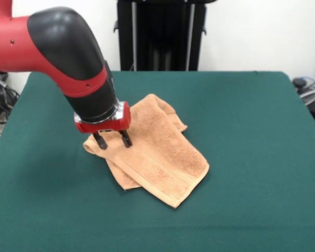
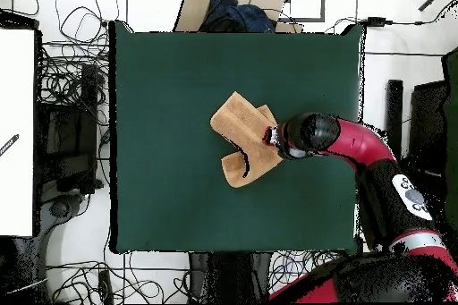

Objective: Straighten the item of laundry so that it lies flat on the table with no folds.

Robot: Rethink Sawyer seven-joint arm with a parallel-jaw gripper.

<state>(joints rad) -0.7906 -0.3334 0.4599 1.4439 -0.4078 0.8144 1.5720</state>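
- Overhead, the red and black robot arm reaches across the table from one side, its black elbow bent and the wrist pointing down at the cloth.
- From the front, the arm slants down from the upper left, ending in a red collar with the dark two-fingered gripper below it.
- Its two short fingers stand spread apart with a clear gap between them and nothing held, tips just at the towel's left edge; whether they touch the cloth I cannot tell.
- A small peach-orange terry-cloth towel lies near the middle of the large dark green felt-covered table, folded over itself, with a lower layer poking out at the near-left side and another flap at the far side.
- A woven border band runs along the towel's near edge.
- Around the table, tangled black cables cover the floor, and a brown cardboard box sits beyond one edge.
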